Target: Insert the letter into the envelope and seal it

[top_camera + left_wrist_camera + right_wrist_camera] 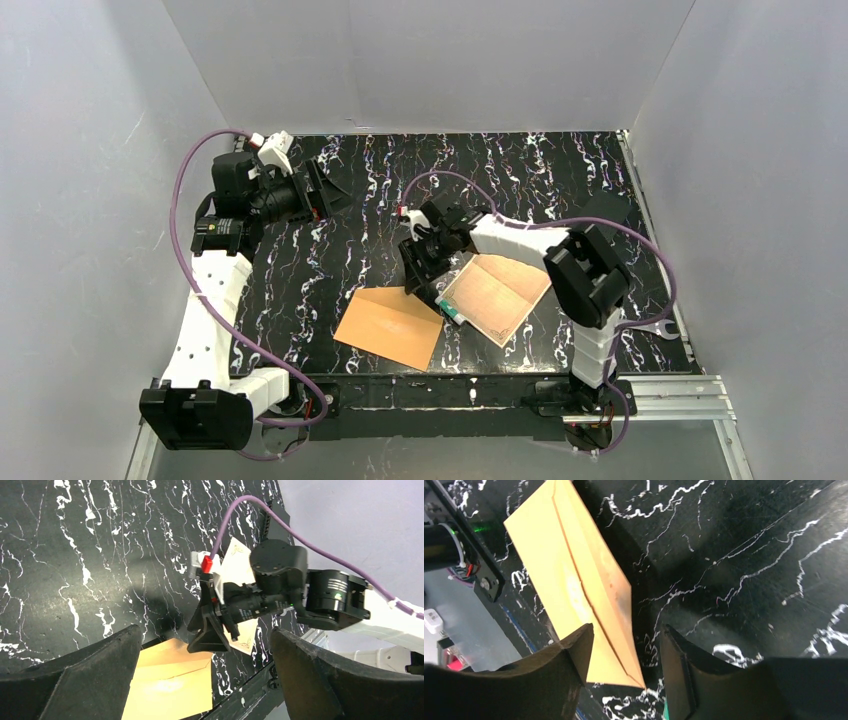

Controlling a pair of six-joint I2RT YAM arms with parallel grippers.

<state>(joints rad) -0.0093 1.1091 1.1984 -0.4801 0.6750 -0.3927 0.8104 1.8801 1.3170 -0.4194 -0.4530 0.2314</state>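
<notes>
Grasping the envelope seems in hand: its edge is straddled by the half-open, empty right gripper, and closing is called for next. The left gripper is held wide open, empty.

right gripper blocks gap between envelope and letter; bare table beyond

words: nothing is showing clearly enough to read in any view | marks: tiny white print is sitting on a black motor, too small to read | letter: is showing only a swirly border, no words to make out
</notes>
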